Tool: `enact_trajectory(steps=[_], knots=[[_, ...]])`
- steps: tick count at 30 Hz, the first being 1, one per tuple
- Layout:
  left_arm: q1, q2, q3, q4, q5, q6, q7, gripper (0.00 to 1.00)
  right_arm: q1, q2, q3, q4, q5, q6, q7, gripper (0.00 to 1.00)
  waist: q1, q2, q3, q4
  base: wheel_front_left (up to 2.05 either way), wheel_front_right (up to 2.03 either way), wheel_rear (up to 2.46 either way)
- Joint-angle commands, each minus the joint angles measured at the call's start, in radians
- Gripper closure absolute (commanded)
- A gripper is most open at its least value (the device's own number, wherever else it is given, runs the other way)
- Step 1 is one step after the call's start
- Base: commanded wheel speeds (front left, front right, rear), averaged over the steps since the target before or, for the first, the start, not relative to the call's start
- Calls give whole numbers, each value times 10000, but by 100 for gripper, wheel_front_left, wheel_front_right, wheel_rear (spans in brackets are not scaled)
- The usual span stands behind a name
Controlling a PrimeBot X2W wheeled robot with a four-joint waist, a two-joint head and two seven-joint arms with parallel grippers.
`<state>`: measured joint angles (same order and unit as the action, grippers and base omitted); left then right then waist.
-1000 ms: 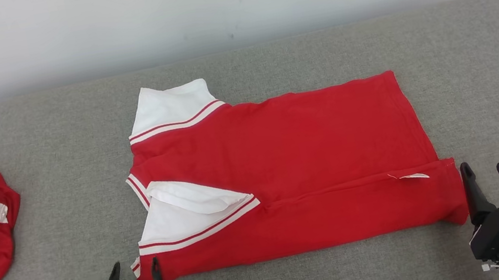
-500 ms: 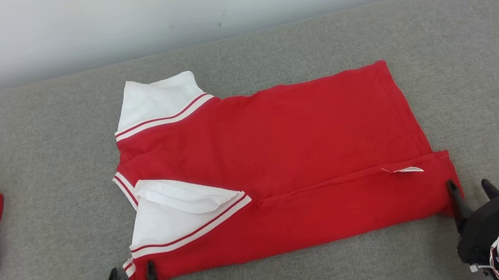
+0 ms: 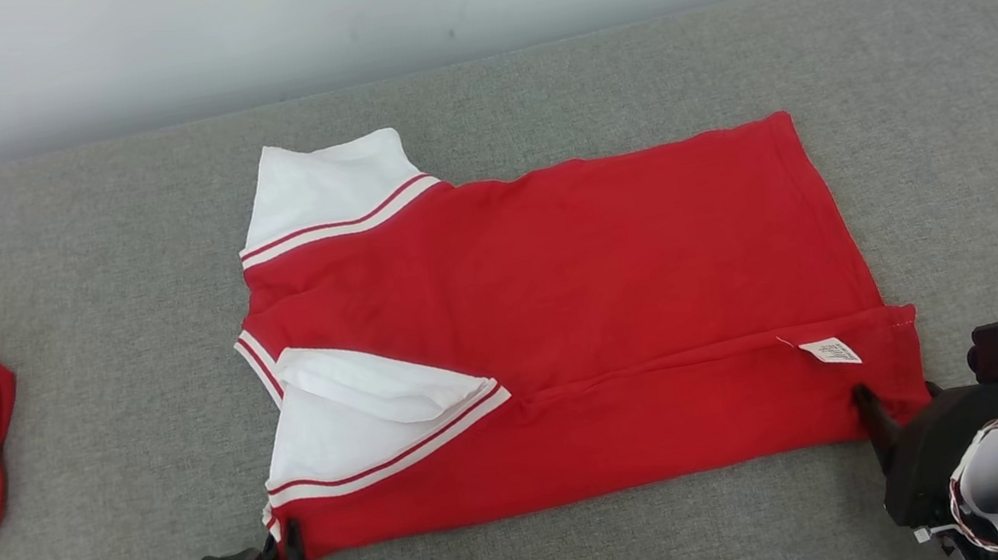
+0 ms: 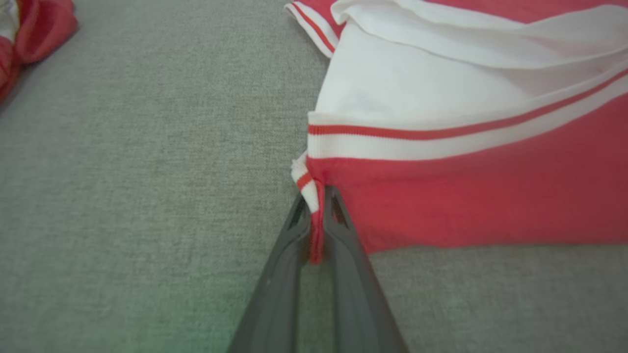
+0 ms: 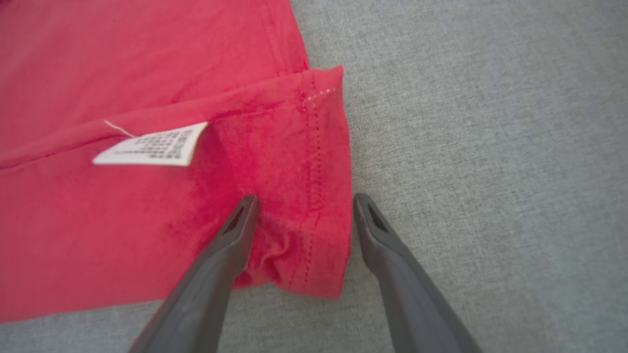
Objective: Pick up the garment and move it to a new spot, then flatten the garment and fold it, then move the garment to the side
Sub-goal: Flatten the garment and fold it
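left pincer: now clamped on garment corner | right pincer: advanced, straddling hem

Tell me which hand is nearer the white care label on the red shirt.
Right. The right hand straddles the hem corner just beside the label; the left hand pinches the near left corner of the shirt.

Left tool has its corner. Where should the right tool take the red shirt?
Grip the red shirt at its near hem corner, coming in from the near edge. The right tool straddles that corner, open, and the doubled layers bunch there.
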<state>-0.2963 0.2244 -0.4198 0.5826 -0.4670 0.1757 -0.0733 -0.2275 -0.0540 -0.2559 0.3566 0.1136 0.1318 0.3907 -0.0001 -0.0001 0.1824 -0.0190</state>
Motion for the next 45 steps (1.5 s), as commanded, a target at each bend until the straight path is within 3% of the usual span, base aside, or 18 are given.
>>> enact_trajectory(steps=[1, 3, 6, 7, 15, 23, 30, 37, 38, 39, 40, 45], knots=[[127, 10, -18, 310, -94, -4, 178, 100, -25, 66, 54, 272, -73, -24, 285, 0, 1, 1, 47, 32, 0, 0, 0], [70, -7, -31, 335, -114, -21, 159, 100, -93, 69, 119, 329, -20, -24, 433, 0, 1, 1, 79, 53, 0, 0, 0], [27, -54, -57, 402, -141, -33, 98, 100, -141, 82, 235, 331, 14, -24, 565, 92, 1, 1, 82, 80, 0, 0, 0], [35, -70, -74, 417, -155, -46, 77, 100, -137, 84, 228, 308, 0, -24, 583, 100, 1, 1, 67, 88, 0, 0, 0], [528, -52, 15, 72, -531, -292, -82, 100, 360, 40, -420, -513, -21, -24, 357, 100, 1, 1, -361, 47, 0, 0, 0], [1720, 315, 65, -1392, -1010, -268, 709, 100, 1501, 26, -1070, -1850, 392, -27, 761, 100, 1, 1, -957, -17, 0, 0, 0], [3047, 695, 28, -3362, -1294, 228, 1770, 100, 2388, 27, -1249, -2532, 870, -27, 1061, 100, 1, 1, -1121, -5, 0, 0, 0], [3786, 919, -9, -4564, -1310, 692, 2187, 100, 2742, 32, -1262, -2235, 1072, -26, 920, 100, 1, 1, -1077, 124, 0, 0, 0], [3715, 989, 13, -4636, -1152, 732, 2062, 74, 2745, 31, -1262, -2187, 1090, -26, 880, 33, 1, 1, -1073, 143, 0, 0, 0], [3719, 990, -22, -4632, -1130, 735, 2055, 6, 2744, 28, -1263, -2136, 1135, -26, 830, 0, 1, 1, -1072, 152, 0, 0, 0], [3732, 986, -37, -4630, -1124, 754, 2061, 0, 2746, 29, -1246, -2082, 1139, -26, 802, 0, 1, 1, -1073, 149, 0, 0, 0], [3816, 1073, 132, -4765, -1256, 915, 2120, 0, 2662, 40, -1282, -2224, 1090, -26, 627, 0, 1, 1, -1091, 17, 0, 0, 0]])
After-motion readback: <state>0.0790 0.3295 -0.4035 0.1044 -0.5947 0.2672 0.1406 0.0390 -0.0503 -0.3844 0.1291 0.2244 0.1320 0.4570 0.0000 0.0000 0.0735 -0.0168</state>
